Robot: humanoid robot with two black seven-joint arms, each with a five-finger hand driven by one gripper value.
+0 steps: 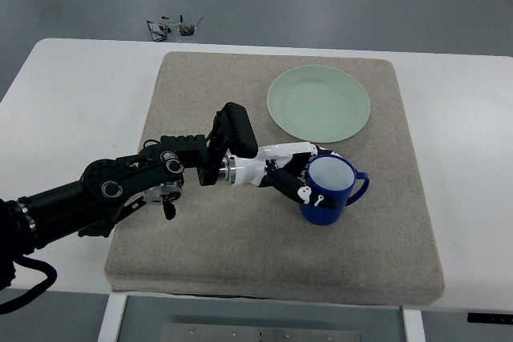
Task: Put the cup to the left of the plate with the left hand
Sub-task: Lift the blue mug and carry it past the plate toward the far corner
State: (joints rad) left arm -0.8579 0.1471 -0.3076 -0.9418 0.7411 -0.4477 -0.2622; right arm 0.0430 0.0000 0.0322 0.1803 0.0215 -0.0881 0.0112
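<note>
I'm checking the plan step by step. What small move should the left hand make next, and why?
Probably lift the blue cup slightly: the left hand is wrapped around it, but it stands below the green plate, toward its right side, not to its left.

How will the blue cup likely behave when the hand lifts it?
The blue cup looks rigid, so the left hand gripping its side shouldn't deform it. It appears empty, probably light. Its smooth wall might slip; the handle faces away from the fingers.

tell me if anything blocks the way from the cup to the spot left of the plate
Nothing visible does. The left robot hand grips the blue cup below the green plate, and the mat left of the plate is bare.
</note>
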